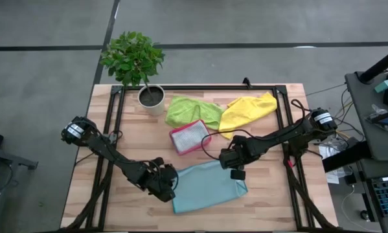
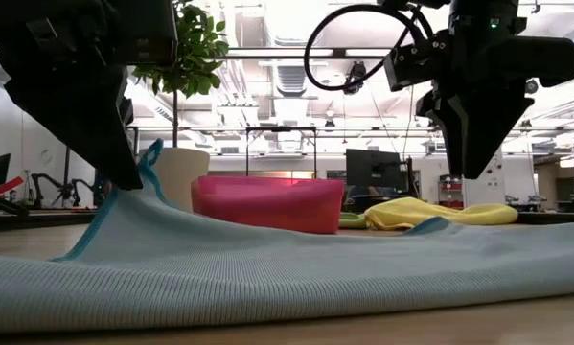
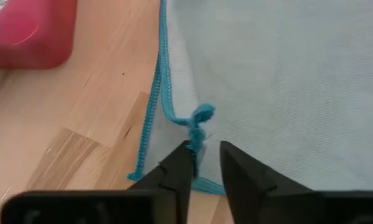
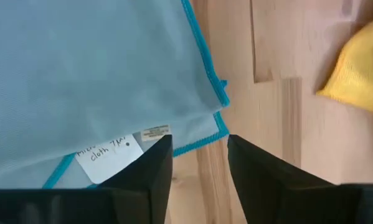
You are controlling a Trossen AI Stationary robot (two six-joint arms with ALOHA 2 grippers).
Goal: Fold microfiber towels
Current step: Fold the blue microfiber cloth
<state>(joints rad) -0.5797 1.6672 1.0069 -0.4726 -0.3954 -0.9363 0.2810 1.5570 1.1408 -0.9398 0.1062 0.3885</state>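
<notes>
- Lying flat at the near-middle of the table (image 1: 271,194), the teal towel (image 1: 206,188) ran w/ its long axis left-right, tilted a bit, far-right end higher in the high view
- Left gripper (image 1: 164,184) sat at the towel's left end; wrist view showed its fingers (image 3: 177,171) slightly apart, a small bunched bit of the teal hem standing at the left one, not pinched
- Low view backed that up: that corner was pulled up off the wood under the left arm
- Right gripper (image 1: 236,165) hovered over the far-right corner, jaws open, nothing held; hem corner (image 4: 218,121) and white label (image 4: 111,152) lay just ahead of its fingers
- So each arm was nearest its own end; a fold prob. turns on the right one taking that corner
- Lime towel (image 1: 190,110) and yellow towel (image 1: 249,110) lay crumpled at the far side, pink tray (image 1: 189,137) between them and the teal one
- Plant pot (image 1: 151,97) stood far-left, well apart
</notes>
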